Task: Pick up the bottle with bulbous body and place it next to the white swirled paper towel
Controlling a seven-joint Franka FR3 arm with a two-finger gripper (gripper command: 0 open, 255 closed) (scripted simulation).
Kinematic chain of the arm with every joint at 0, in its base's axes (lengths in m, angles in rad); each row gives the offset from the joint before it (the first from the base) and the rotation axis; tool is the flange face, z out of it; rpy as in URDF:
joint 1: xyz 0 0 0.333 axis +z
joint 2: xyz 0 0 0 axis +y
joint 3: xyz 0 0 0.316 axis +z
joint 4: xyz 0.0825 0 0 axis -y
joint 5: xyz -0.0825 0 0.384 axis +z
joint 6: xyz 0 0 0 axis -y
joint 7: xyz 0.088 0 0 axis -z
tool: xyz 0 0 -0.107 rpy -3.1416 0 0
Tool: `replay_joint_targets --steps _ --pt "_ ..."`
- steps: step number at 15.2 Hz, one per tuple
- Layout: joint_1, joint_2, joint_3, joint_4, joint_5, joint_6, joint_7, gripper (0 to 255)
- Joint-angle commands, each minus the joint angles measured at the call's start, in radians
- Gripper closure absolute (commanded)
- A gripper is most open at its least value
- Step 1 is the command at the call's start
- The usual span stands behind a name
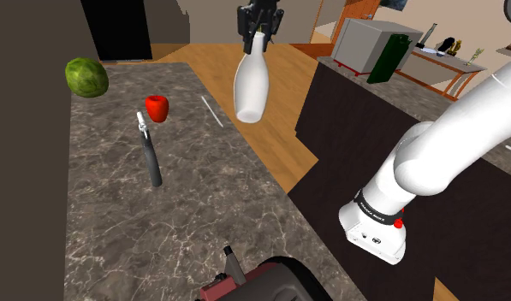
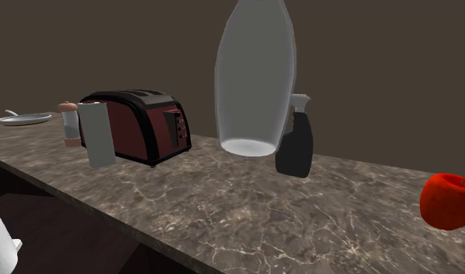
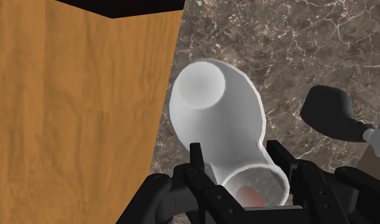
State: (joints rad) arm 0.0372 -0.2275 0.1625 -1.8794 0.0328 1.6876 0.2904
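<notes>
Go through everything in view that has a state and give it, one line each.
gripper: shut on the white bottle's neck
white bottle: held in the air above the counter, base down
dark spray bottle: upright on the counter
toaster: standing on the counter, nothing sticking out of its slots
red apple: resting on the counter
green melon: resting on the counter
</notes>
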Motion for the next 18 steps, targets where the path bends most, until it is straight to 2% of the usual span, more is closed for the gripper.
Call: replay_joint_targets --steps 1,18 --pt "-0.001 0.006 -0.001 0.034 -0.001 -0.028 -0.001 255" --pt "-0.003 0.087 0.002 0.358 -0.014 -0.271 0.009 255"
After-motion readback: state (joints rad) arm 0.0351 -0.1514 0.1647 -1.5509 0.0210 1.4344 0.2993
